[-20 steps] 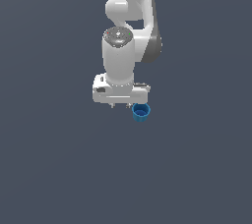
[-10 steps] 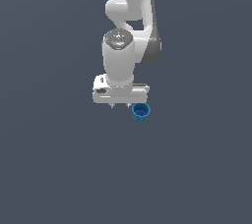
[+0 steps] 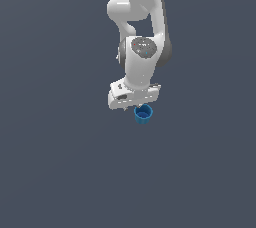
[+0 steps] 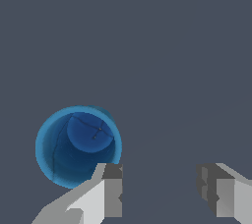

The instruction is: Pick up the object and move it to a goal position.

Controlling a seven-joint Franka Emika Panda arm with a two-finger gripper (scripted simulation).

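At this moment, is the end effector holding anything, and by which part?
Nothing is held. The end effector is open, and the blue cup sits outside its fingers, beside one of them rather than between.

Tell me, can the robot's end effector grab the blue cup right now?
Probably not yet. The end effector is open, but the blue cup sits beside one finger, not between them. Nothing blocks it; it must shift sideways.

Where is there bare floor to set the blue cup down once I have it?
Nearly everywhere: the grey floor is bare on all sides of the blue cup. The only crowded spot is right at the cup, where the open hand hangs beside it, one finger at its rim.
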